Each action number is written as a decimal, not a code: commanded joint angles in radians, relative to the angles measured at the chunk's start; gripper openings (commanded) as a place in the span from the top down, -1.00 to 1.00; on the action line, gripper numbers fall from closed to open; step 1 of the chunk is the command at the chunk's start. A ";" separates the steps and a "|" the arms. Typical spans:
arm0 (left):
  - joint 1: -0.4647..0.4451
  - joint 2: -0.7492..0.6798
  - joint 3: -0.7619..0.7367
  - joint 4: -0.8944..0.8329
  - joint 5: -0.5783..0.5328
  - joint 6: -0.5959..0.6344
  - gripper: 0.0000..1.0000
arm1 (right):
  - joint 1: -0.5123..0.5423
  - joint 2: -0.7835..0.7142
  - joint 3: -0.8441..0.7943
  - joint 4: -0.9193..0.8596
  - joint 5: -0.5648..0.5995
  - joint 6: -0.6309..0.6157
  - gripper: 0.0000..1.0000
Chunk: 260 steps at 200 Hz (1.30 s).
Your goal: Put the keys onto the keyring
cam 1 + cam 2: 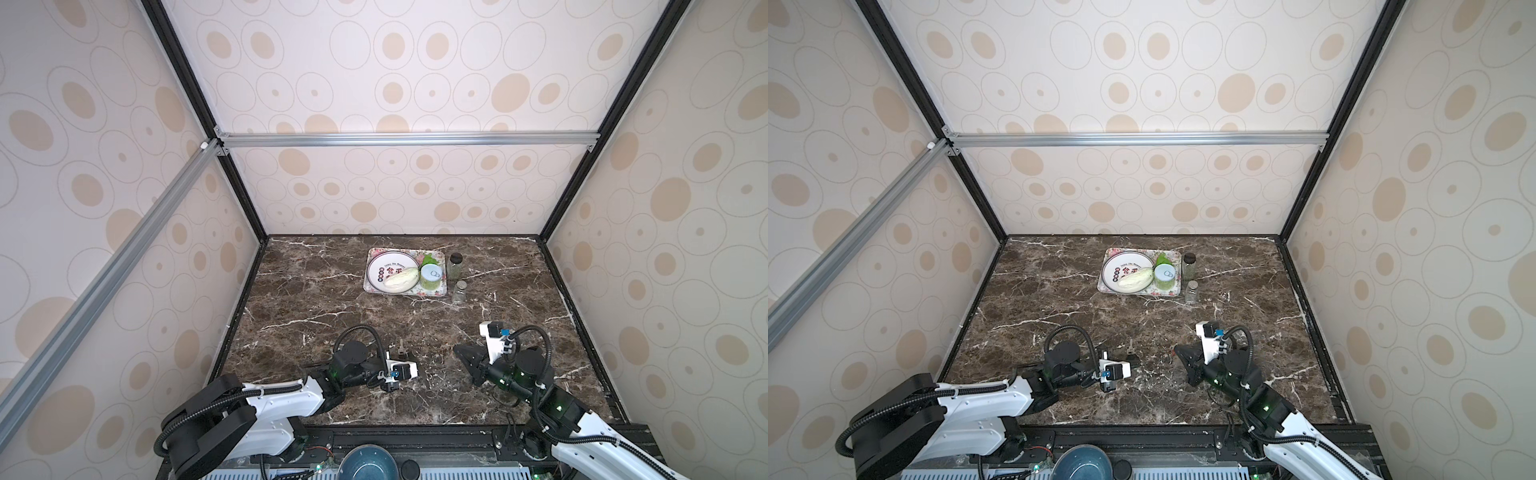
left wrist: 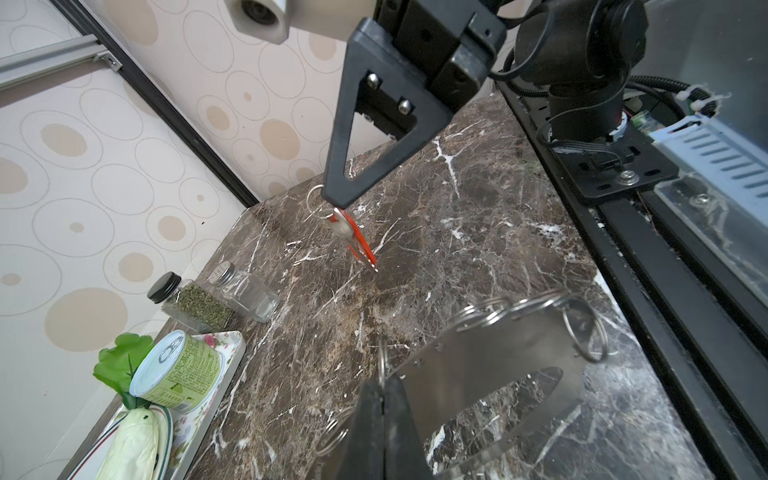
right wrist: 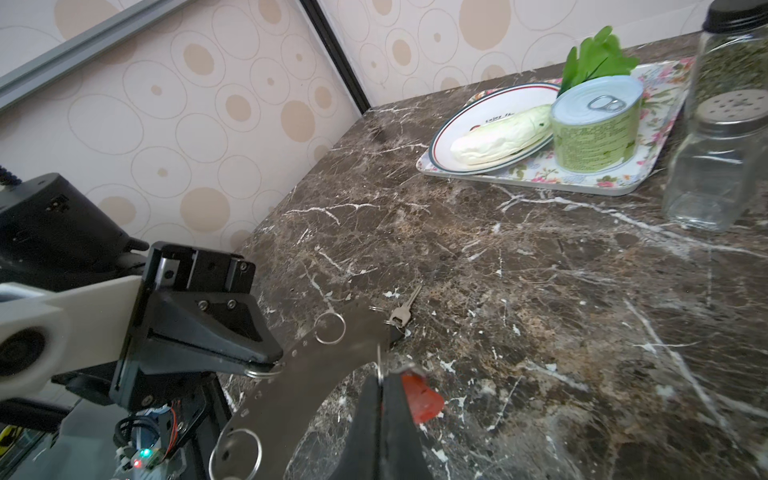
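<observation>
as right end effector [image 2: 337, 204] grips it, red key [image 2: 360, 246] slants downward

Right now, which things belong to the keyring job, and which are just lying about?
Job: grey keyring plate in left gripper; red-tagged key in right gripper; silver key at plate's edge.
Idle: floral tray, dinner plate, cabbage, can, herb jar, shaker jar.

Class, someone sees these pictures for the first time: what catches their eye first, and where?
Toward the near side of the table, the left gripper clamps the flat grey keyring while the right gripper dangles the red-tagged key close by. At the far middle sits a floral tray carrying a green can.
</observation>
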 commanded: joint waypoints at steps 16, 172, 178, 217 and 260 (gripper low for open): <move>-0.012 -0.004 0.048 -0.006 0.016 0.029 1.00 | 0.014 0.069 -0.012 0.117 -0.128 -0.012 1.00; -0.011 -0.012 0.074 -0.053 -0.010 0.000 1.00 | 0.356 0.236 -0.005 0.196 0.105 -0.228 1.00; -0.011 -0.013 0.078 -0.057 -0.008 -0.004 1.00 | 0.362 0.245 -0.004 0.205 0.107 -0.229 1.00; -0.011 -0.027 0.085 -0.078 -0.016 -0.013 1.00 | 0.389 0.316 0.004 0.261 0.114 -0.240 1.00; -0.011 -0.032 0.088 -0.086 -0.017 -0.015 1.00 | 0.405 0.343 0.007 0.274 0.189 -0.224 1.00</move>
